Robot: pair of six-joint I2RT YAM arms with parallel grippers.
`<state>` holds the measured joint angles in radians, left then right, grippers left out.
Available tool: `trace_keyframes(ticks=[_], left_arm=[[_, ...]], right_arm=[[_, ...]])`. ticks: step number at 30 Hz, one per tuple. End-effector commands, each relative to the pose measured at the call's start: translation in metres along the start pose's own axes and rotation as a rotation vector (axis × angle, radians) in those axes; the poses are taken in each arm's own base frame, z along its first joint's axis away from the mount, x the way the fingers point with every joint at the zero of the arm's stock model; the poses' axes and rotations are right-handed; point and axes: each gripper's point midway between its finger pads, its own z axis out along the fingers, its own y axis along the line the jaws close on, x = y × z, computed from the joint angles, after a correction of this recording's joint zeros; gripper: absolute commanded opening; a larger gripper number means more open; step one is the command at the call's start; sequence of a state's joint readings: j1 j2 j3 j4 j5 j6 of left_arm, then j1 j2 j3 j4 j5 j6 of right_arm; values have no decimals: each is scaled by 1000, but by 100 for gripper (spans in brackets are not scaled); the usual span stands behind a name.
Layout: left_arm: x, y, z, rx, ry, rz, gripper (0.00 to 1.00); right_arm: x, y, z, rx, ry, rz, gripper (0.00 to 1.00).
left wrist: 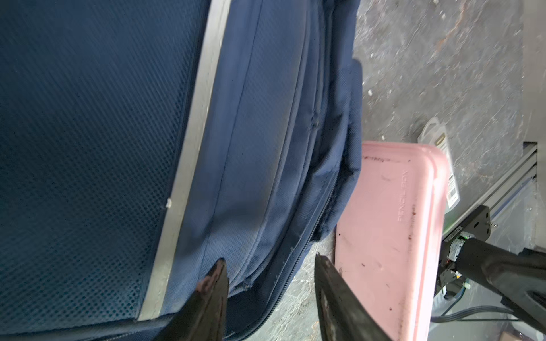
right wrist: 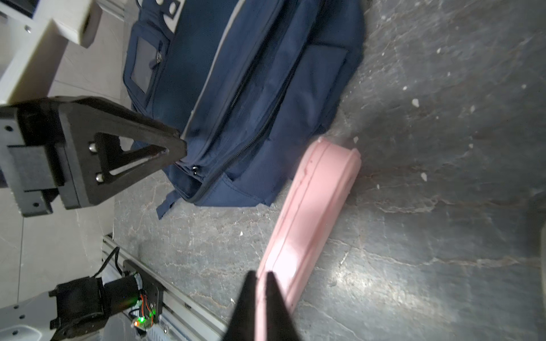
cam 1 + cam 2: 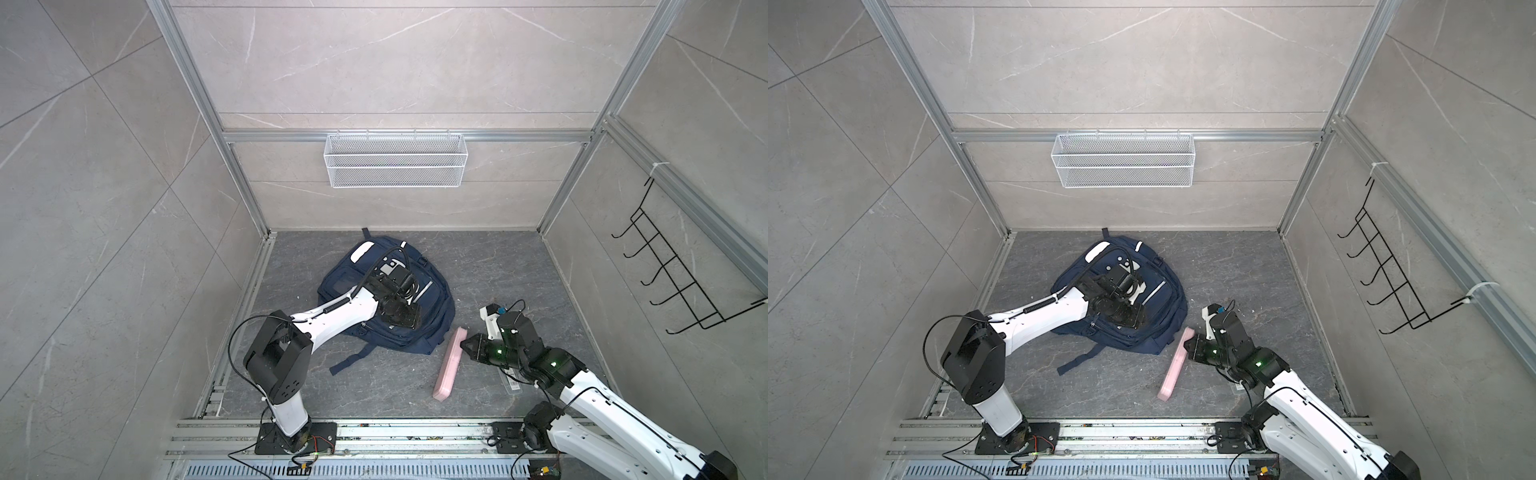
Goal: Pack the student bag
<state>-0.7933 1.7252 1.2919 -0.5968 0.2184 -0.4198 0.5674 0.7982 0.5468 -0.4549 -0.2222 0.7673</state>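
We note left gripper (image 1: 270, 265) low over student bag (image 3: 438, 318), jaws moderately apart above bag's zipped side seam, nothing clamped that we can see. Bag lies flat, front up, mid-floor on grey stone surface (image 3: 374, 390), nearer back wall. Just right of bag: pink pencil case (image 3: 448, 365), lying lengthwise, close beside bag's corner. Right gripper (image 2: 260, 273) over case's long edge, jaws narrow, opening.

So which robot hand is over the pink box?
The right gripper: its jaws are opening over the edge of the pink pencil case. The left gripper is open over the student bag, away from the case.
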Motion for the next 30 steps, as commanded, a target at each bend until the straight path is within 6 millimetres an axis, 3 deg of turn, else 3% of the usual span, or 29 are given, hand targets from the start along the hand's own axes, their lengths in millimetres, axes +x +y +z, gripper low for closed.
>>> trace_keyframes(ticks=[1,5,9,14,23,30], left_arm=[[7,-21,-1,67,-2,18,50],[11,-25,6,97,11,3,50],[10,-31,6,112,10,14,50],[13,-47,10,130,22,47,50],[22,-50,20,131,38,47,50],[27,-60,24,147,47,54,50]], right_arm=[[12,-6,6,4,48,11,41],[23,-21,9,52,82,27,56],[25,-17,9,19,85,43,63],[24,-15,14,25,102,57,66],[26,-22,33,79,156,91,68],[22,-16,29,63,145,97,68]])
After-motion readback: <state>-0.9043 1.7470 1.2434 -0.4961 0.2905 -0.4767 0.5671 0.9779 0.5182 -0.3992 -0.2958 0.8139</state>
